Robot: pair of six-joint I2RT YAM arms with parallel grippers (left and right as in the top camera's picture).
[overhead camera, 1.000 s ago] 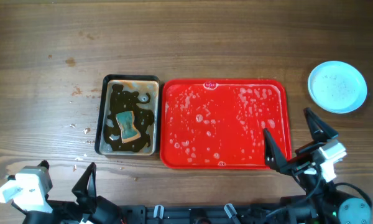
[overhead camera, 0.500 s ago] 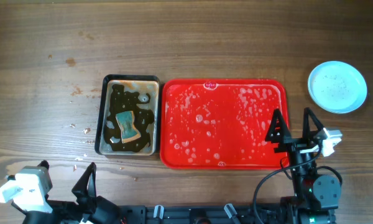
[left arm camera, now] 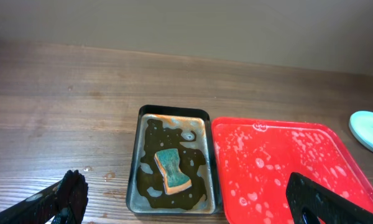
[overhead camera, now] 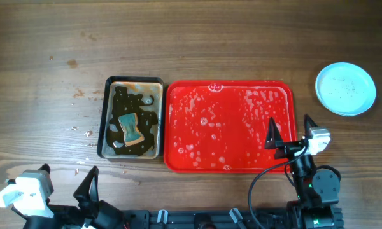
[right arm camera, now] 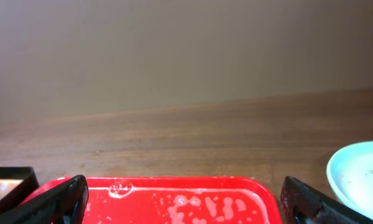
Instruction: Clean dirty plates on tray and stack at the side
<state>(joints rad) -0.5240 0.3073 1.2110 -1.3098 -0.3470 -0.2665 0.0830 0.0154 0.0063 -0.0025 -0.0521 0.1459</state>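
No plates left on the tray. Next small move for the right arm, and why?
Probably pull the open, empty right gripper back off the tray's near corner to rest: the tray holds only suds, the plates sit to its right, the sponge lies in the pan.

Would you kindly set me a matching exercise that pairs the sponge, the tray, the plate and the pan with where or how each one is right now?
Column one:
1. sponge
2. tray
3. plate
4. pan

Column two:
A. on the bare table, off to the right of the tray
B. lying in brown liquid
C. red, speckled white, with nothing standing on it
D. dark-rimmed, right beside the tray's left edge

Pairs: 1-B, 2-C, 3-A, 4-D
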